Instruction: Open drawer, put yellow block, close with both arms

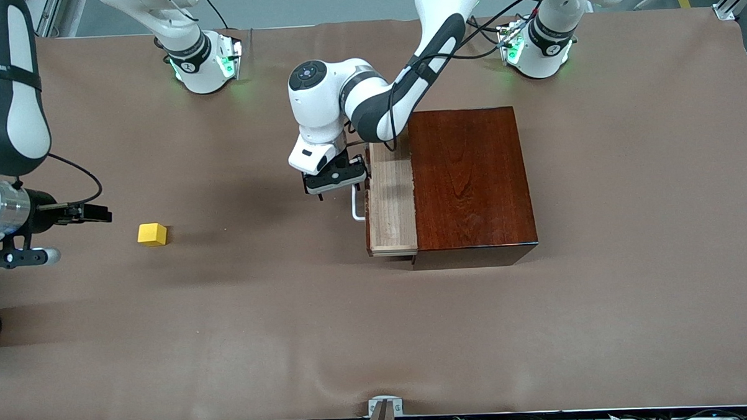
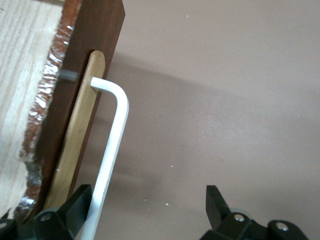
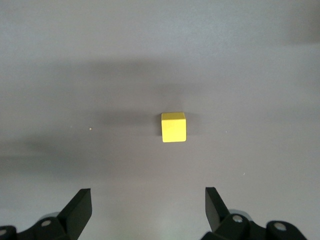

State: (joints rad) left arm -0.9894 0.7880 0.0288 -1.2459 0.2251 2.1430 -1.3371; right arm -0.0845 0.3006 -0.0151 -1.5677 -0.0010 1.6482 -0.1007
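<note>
- Currently the drawer (image 1: 390,200) is pulled part way out of the glossy dark mahogany box (image 1: 469,178): pale wood tray, reddish-brown front, white loop handle (image 1: 355,205) facing the right arm's end of the tabletop (image 1: 378,334).
- The box sits toward the left arm's end, nearer the robot-base edge than the camera edge.
- Left gripper (image 1: 333,181) hangs right at the drawer front, jaws spread. In the left wrist view one finger (image 2: 80,206) sits against the handle (image 2: 112,145), the other stands well apart over bare table; nothing clamped.
- Yellow block (image 1: 152,234): small bright cube, plain faces, lying flat on the tabletop toward the right arm's end, well apart from the drawer.
- Right gripper (image 1: 81,213) hovers near the tabletop edge at the right arm's end, jaws wide and empty.
- The right wrist view shows the block (image 3: 173,127) lined up between the two fingertips (image 3: 80,205) but clear of them, no contact.
</note>
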